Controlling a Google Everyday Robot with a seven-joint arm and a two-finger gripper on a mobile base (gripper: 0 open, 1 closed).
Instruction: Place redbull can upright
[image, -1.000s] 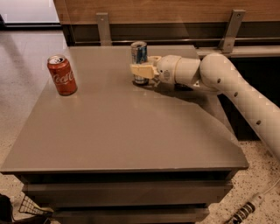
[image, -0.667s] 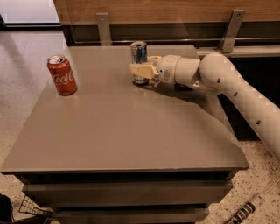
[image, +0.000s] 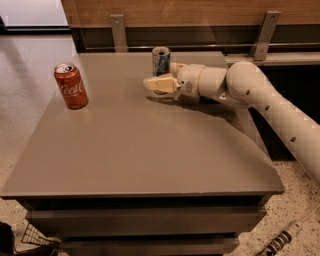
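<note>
Broadly, the grey counter (image: 150, 150) is filling most of the camera view and carrying everything of interest. The white arm (image: 260, 95) is reaching in from the right and lying low over the far half of the surface. A red Coca-Cola can (image: 71, 86) is standing upright near the left edge, well apart from the action. The end effector (image: 159, 81) is sitting just above the surface at the far middle, its cream tip crossing in front of the lower part of the redbull can (image: 161, 60). It is no longer clamping that can; its jaws are standing open. The redbull can itself is standing on its base near the far edge with its silver top facing up, so the placing is looking close to done. Judging by its slim build, it is likely handling as a light, thin-walled thing with a slick painted skin: a hard squeeze is risking a dent, and a narrow base is making it easy to tip. A moderate hold across the mid-body, and a straight sideways retreat, is seeming the safest choice.
</note>
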